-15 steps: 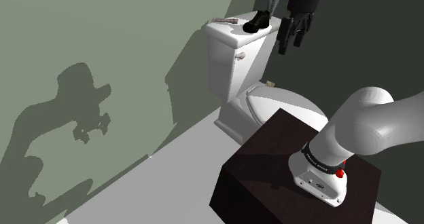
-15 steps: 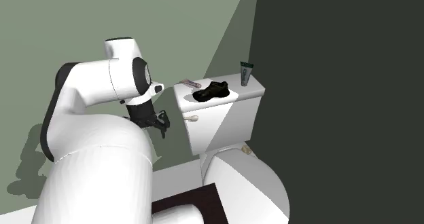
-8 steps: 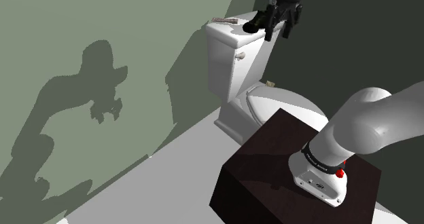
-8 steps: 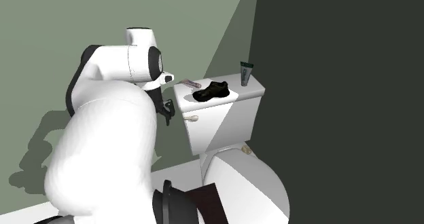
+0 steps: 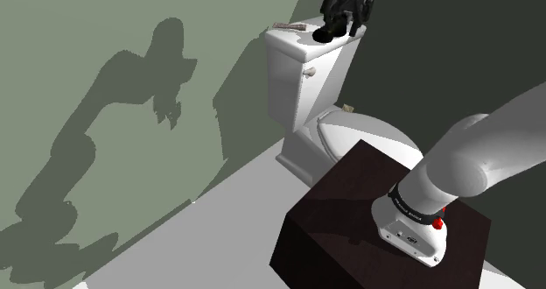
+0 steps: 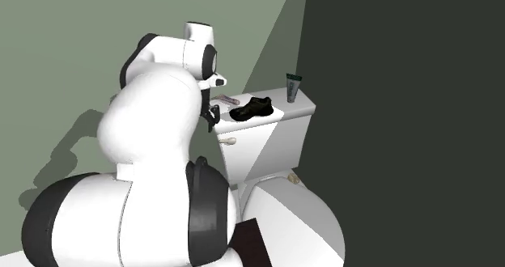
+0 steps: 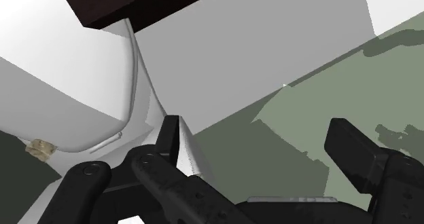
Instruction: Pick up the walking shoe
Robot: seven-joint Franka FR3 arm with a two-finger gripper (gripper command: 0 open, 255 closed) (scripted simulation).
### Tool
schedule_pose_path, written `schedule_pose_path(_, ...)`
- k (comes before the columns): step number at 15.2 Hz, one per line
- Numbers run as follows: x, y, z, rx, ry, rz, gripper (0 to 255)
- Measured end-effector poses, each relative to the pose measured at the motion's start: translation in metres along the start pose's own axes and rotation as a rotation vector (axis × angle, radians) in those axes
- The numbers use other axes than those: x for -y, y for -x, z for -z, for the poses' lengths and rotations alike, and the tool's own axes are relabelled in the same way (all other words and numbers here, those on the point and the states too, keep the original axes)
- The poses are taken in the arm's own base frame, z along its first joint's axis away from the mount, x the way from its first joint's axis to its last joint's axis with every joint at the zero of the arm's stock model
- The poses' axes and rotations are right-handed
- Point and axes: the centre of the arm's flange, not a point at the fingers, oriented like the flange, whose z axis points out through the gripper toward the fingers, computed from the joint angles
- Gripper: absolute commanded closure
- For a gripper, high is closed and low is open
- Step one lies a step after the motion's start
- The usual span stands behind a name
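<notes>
The walking shoe (image 5: 325,31) is a dark, low shoe lying on the lid of the white toilet tank (image 5: 293,40). In the shoulder view my black gripper (image 5: 343,22) hangs at the top edge, just above and in front of the shoe and overlapping it. From the second exterior view the shoe (image 6: 251,108) sits mid-lid, and the gripper (image 6: 214,118) is off the tank's (image 6: 279,120) left edge, apart from the shoe. In the wrist view the gripper (image 7: 261,148) is open, its fingers (image 7: 170,138) apart with nothing between them.
A grey tube (image 6: 292,88) stands upright at the back of the tank lid, and a small flat item (image 6: 224,100) lies near its left end. Below are the closed toilet lid (image 5: 363,134) and the dark brown stand (image 5: 367,217). Green walls close in behind.
The gripper has swung up and toward the shoulder view's left, from beside the tank to where it overlaps the shoe in that view. The fingers stay apart. The shoe has not moved.
</notes>
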Motion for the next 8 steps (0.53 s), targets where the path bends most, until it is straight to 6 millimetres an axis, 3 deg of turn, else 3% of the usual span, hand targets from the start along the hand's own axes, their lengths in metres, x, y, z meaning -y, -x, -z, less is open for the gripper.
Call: schedule_pose_path(8, -0.049, -0.098, 0.021, -0.011, -0.126, -0.239, 0)
